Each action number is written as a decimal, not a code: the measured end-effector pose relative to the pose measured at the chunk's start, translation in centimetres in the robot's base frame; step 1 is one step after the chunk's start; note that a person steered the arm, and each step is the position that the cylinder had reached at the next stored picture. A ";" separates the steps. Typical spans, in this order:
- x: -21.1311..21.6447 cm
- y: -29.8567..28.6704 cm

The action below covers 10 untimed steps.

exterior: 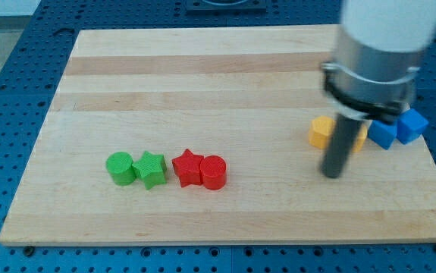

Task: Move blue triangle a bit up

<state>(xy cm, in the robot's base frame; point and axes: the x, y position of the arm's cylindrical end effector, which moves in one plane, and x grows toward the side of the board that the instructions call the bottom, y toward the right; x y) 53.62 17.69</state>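
My tip (331, 175) rests on the wooden board at the view's right, just below two yellow blocks. One blue block (382, 134) sits right of the rod and a second blue block (412, 125) sits further right, near the board's right edge. I cannot tell which of them is the triangle; the arm's body partly hides both. A yellow block (321, 131) lies left of the rod. A second yellow block (360, 136) shows partly behind the rod. The tip is left of and below the blue blocks and is apart from them.
A green cylinder (119, 167), a green star (151, 169), a red star (188, 167) and a red cylinder (213, 172) lie in a row at the view's lower left. The board (202, 83) sits on a blue perforated table.
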 end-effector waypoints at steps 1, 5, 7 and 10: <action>0.7 4.0; 0.2 6.5; -2.6 6.5; -2.6 9.2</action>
<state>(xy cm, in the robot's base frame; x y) 51.06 26.89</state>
